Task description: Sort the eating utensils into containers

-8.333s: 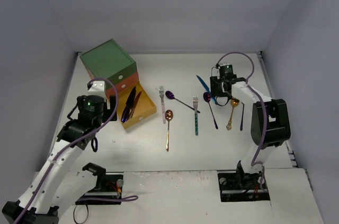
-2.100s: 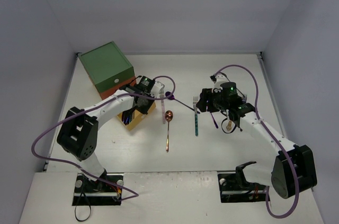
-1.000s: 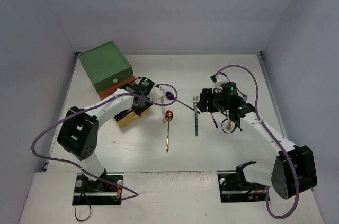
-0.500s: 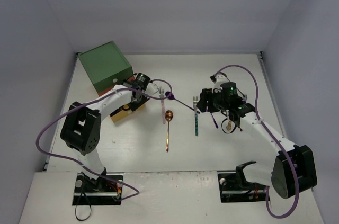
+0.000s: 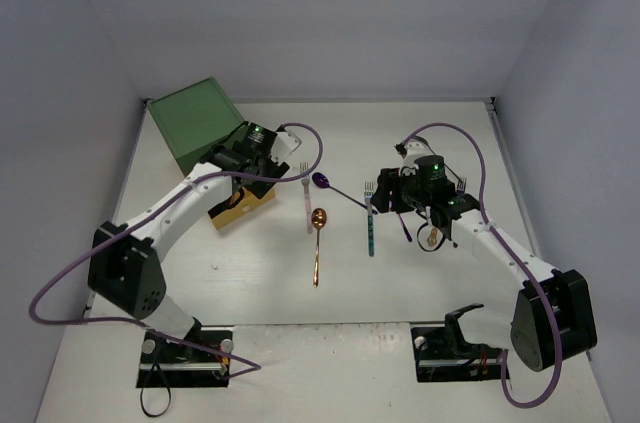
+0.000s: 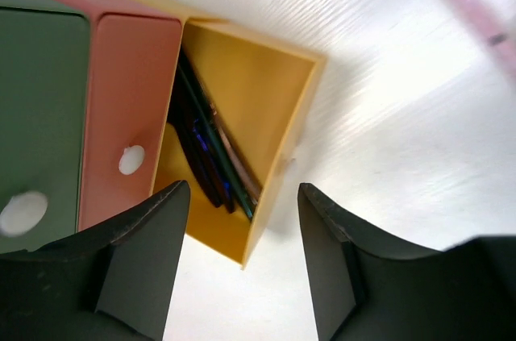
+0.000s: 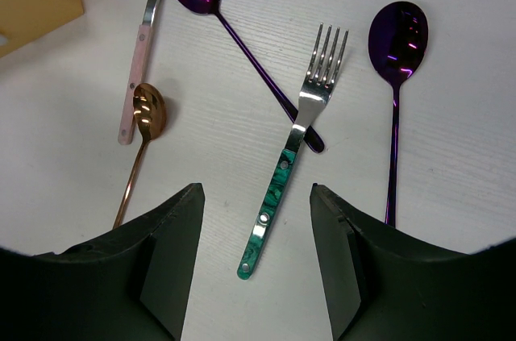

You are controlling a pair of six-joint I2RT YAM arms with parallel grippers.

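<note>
The left claw, half open, hovers with the yellow drawer at its 12 o'clock, dark utensils inside showing only from the wrist, the overhead view hiding them.

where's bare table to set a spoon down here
Bare table runs along the near edge, in front of the copper spoon and teal fork; another strip lies at the back, right of the chest. Crowded: the middle, from the yellow drawer across to the teal fork.
</note>
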